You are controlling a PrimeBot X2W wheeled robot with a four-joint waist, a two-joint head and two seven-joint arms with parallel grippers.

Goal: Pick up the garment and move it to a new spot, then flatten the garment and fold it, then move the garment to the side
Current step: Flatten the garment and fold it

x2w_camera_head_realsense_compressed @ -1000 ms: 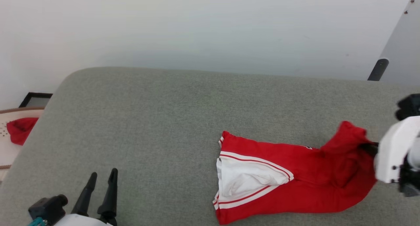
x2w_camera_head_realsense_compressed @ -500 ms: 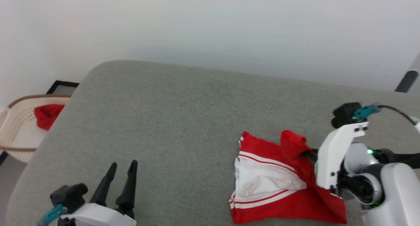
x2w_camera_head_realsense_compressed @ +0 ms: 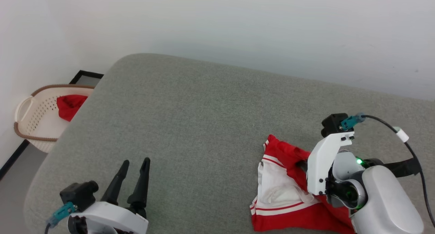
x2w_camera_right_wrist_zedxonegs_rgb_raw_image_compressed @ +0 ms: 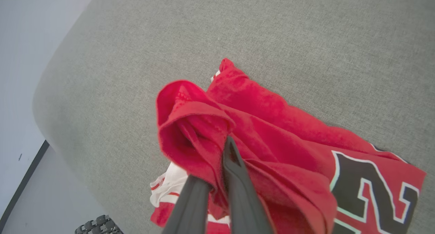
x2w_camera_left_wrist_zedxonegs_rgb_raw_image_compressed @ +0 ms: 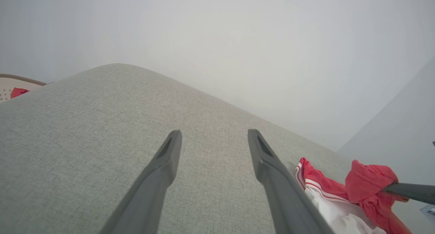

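the right gripper (x2w_camera_right_wrist_zedxonegs_rgb_raw_image_compressed: 222,152) has its two dark fingers pinched together on a bunched red fold of the garment (x2w_camera_head_realsense_compressed: 282,193). the fold wraps over the fingertips and stands up off the grey cushion (x2w_camera_head_realsense_compressed: 204,118). the rest of the shirt trails from that pinch back under the wrist and lies rumpled on the cushion. a white sleeve panel with red-and-white striped trim sits just beside the fingers on their left. in the right wrist view a black, white-edged "2" shows on the red cloth to the right of the fingers.

the left gripper (x2w_camera_head_realsense_compressed: 136,161) hovers over bare cushion with its fingers spread wide and nothing between them. the garment lies well apart from it, off to its right. in the left wrist view the lifted fold shows past the right-hand finger.

farther out to the left gripper's left, beyond the cushion's rounded edge, a pale perforated basket (x2w_camera_head_realsense_compressed: 23,108) sits low with a small red cloth (x2w_camera_head_realsense_compressed: 69,104) inside.
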